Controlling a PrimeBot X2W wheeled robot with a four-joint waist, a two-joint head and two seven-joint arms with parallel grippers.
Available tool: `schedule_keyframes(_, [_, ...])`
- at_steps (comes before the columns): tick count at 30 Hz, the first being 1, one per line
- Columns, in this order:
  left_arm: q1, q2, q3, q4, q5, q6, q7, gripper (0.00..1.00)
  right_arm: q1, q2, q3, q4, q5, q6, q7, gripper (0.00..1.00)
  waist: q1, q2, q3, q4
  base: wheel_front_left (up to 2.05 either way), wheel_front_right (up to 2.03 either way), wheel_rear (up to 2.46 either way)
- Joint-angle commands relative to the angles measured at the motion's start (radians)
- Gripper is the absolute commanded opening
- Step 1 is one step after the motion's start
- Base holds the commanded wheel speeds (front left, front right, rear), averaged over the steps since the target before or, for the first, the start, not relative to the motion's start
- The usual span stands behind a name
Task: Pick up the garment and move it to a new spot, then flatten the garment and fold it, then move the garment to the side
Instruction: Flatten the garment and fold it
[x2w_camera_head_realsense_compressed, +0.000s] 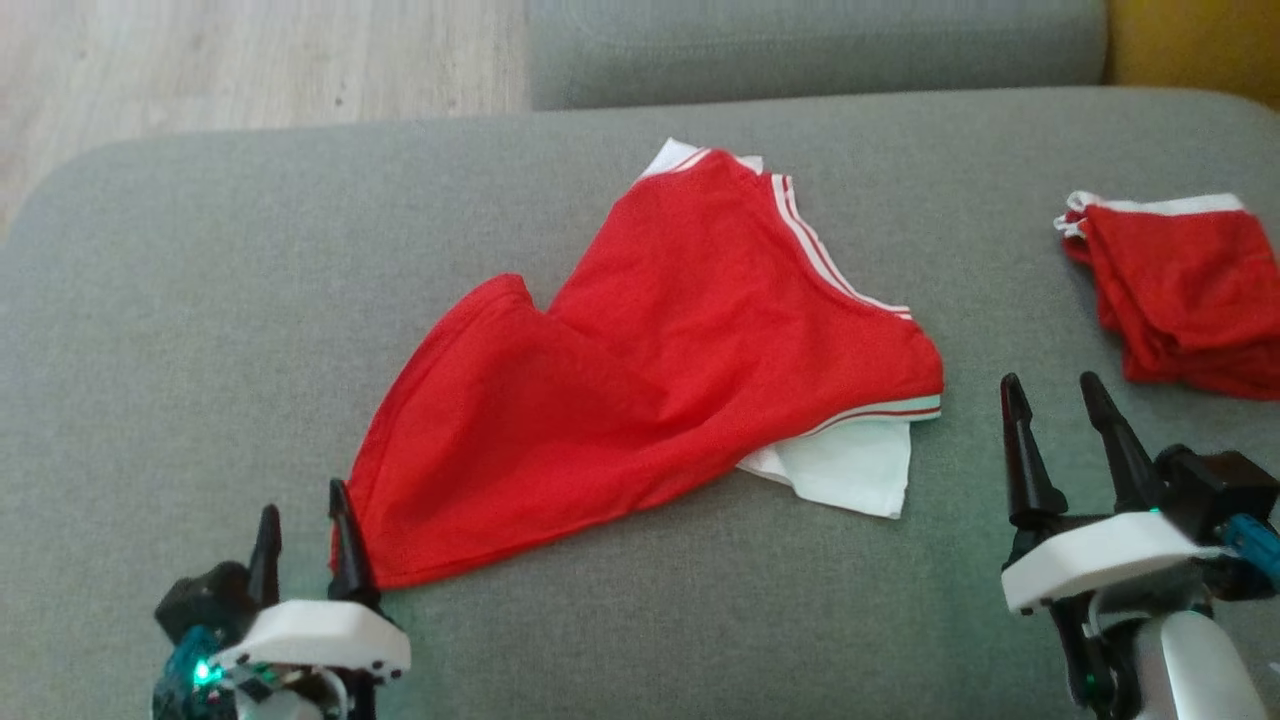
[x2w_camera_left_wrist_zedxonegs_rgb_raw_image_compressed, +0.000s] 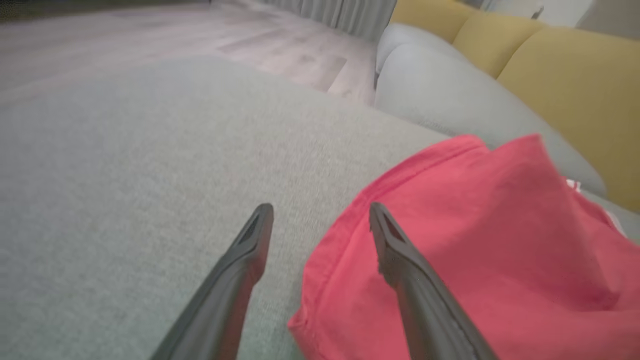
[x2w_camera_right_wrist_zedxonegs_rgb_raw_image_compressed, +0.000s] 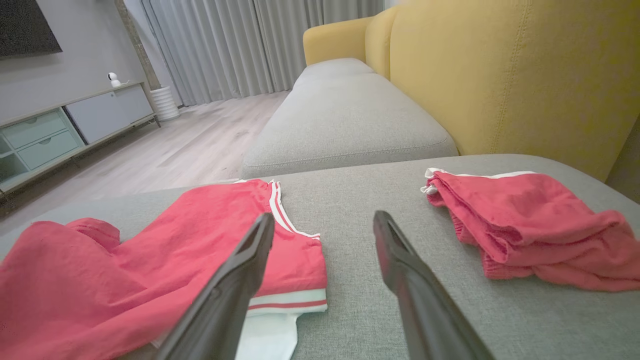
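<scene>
The red garment (x2w_camera_head_realsense_compressed: 650, 350) lies spread and creased in the middle of the grey sofa cushion (x2w_camera_head_realsense_compressed: 200, 300), with its striped white trim along the far and right edges. A white panel (x2w_camera_head_realsense_compressed: 850, 470) sticks out from under its right end, and how far it runs beneath the red cloth is hidden. The left gripper (x2w_camera_head_realsense_compressed: 303, 500) sits at the garment's near left corner with its fingers spread and nothing between them. In the left wrist view one finger crosses the red hem, but that view is blurred, so whether it touches the cloth cannot be told. The right gripper (x2w_camera_head_realsense_compressed: 1050, 380) stands well clear of the garment's right end, over bare cushion, also spread and empty. A second red garment (x2w_camera_head_realsense_compressed: 1180, 290) lies bunched at the right, well apart from the first; the head view's edge cuts it off, and its folds hide its shape. The yellow backrest (x2w_camera_right_wrist_zedxonegs_rgb_raw_image_compressed: 500, 75) rises behind it
</scene>
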Motion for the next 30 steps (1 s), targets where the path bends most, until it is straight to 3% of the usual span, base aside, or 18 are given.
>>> schedule_keyframes(1, [0.002,0.022,0.048,-0.045,0.025,-0.006,-0.012,1.00,-0.010,-0.005,0.026,-0.031,0.009,0.003,-0.014,1.00,0.0000,0.0000,-0.022,-0.001,0.00,0.00,0.00])
schedule_keyframes(7, [0.114,0.043,0.061,-0.191,0.138,-0.024,-0.012,1.00,0.034,-0.005,0.024,-0.029,0.007,0.003,-0.028,1.00,0.0000,0.0000,-0.094,0.002,0.00,0.00,0.00])
schedule_keyframes(11, [0.182,0.056,0.039,-0.269,0.175,-0.011,-0.012,1.00,0.063,-0.005,0.029,-0.032,0.004,0.003,-0.048,1.00,0.0000,0.0000,-0.128,0.004,0.00,0.00,0.00])
schedule_keyframes(20, [0.292,0.067,0.004,-0.396,0.187,0.031,0.032,1.00,0.124,-0.005,0.065,0.004,-0.016,0.003,-0.098,1.00,0.0000,0.0000,-0.176,0.004,0.00,0.00,0.00])
schedule_keyframes(30, [0.325,0.085,0.023,-0.441,0.178,0.066,0.055,1.00,0.120,-0.005,0.103,0.067,-0.034,0.003,-0.114,1.00,0.0000,0.0000,-0.186,-0.001,0.00,0.00,0.00])
